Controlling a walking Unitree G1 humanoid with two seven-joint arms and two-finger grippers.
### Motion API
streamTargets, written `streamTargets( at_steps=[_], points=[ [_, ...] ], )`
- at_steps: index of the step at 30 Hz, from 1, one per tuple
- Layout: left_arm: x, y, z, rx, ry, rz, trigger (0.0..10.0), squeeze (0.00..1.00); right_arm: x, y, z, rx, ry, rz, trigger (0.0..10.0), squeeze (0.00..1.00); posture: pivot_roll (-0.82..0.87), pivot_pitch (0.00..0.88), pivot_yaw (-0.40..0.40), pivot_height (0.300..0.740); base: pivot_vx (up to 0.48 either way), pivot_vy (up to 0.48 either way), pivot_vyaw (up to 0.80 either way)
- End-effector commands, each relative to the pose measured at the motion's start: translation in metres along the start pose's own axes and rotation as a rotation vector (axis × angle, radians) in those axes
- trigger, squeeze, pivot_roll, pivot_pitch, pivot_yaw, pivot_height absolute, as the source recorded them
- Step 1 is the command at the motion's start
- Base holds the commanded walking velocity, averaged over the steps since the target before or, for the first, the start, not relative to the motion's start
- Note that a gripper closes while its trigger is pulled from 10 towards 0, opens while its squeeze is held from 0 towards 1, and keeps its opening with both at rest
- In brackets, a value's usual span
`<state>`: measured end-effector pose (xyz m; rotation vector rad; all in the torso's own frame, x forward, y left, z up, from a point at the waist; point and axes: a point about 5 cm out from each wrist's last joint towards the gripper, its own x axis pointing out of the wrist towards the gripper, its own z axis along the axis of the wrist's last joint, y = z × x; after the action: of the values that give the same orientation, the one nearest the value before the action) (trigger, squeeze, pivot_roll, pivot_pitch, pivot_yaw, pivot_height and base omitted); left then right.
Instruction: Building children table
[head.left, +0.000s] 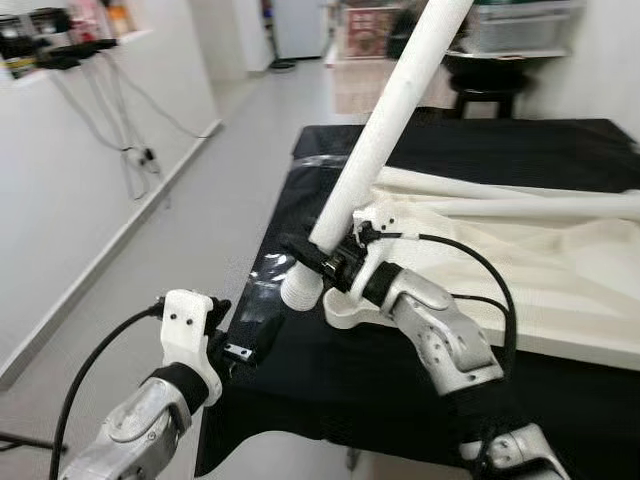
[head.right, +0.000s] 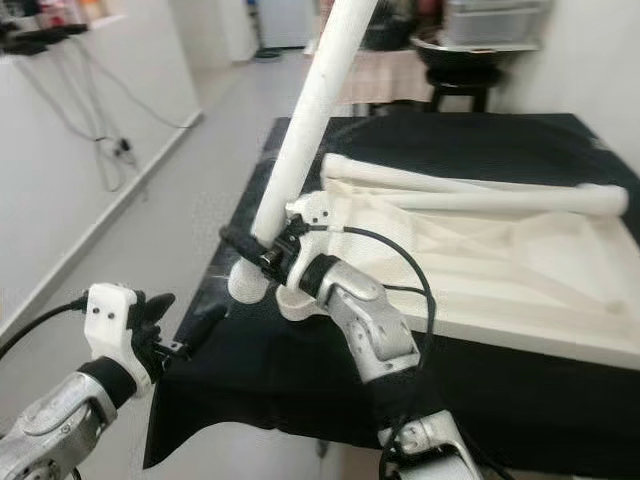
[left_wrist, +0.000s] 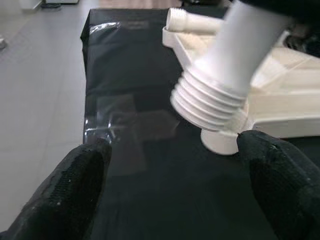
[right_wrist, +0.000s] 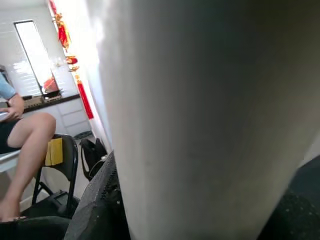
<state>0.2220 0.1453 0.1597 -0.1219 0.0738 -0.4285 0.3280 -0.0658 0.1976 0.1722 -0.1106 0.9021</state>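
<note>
The white table leg (head.left: 385, 130) stands tilted, its upper end leaning away and to the robot's right, its ribbed threaded end (left_wrist: 210, 102) hanging just above a round socket (left_wrist: 220, 140) at the near corner of the upturned white tabletop (head.right: 520, 260). That tabletop lies underside up on the black-covered surface (head.left: 330, 370), with two more white legs (head.right: 480, 195) resting across it. The right gripper (head.left: 322, 255) is clamped on the tilted leg low down, just above the threads, its black fingers closed around the shaft; the silver right forearm (head.left: 445, 335) reaches forward and to the left from the lower right, bent at the wrist, with a black cable looping over it. The left gripper (head.left: 235, 345) sits lower and to the left, at the near left edge of the surface, its two black fingers (left_wrist: 80, 185) spread apart and holding nothing, pointed toward the threaded end and socket. In the right wrist view a seated person's leg (right_wrist: 30, 150) shows beside a dark chair (right_wrist: 65, 160).
</note>
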Motion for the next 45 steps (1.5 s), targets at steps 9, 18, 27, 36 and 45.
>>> streamTargets(
  at_steps=[9,18,27,36,45],
  points=[
    [-0.018,-0.016,-0.004,0.129,0.090,-0.193,10.0,0.00,-0.007,-0.014,0.013,-0.094,0.059,0.245,10.0,0.00,-0.02,0.139,0.068,0.740,0.000,0.000,0.00],
    [-0.034,-0.035,-0.003,0.081,0.094,-0.277,10.0,0.00,-0.012,-0.022,0.033,-0.119,0.056,0.408,10.0,0.00,0.01,0.244,0.070,0.740,0.000,0.000,0.00],
    [-0.043,-0.045,-0.001,0.029,0.083,-0.318,10.0,0.00,0.003,-0.021,0.038,-0.137,0.062,0.432,10.0,0.00,0.01,0.288,0.064,0.740,0.000,0.000,0.00],
    [-0.046,-0.051,-0.001,0.031,0.087,-0.333,10.0,0.00,0.004,-0.033,0.039,-0.172,0.098,0.389,10.0,0.00,0.00,0.314,0.058,0.740,0.000,0.000,0.00],
    [-0.047,-0.053,0.000,0.024,0.092,-0.345,10.0,0.00,-0.003,-0.041,0.040,-0.168,0.143,0.469,10.0,0.00,0.01,0.326,0.059,0.740,0.000,0.000,0.00]
  ],
)
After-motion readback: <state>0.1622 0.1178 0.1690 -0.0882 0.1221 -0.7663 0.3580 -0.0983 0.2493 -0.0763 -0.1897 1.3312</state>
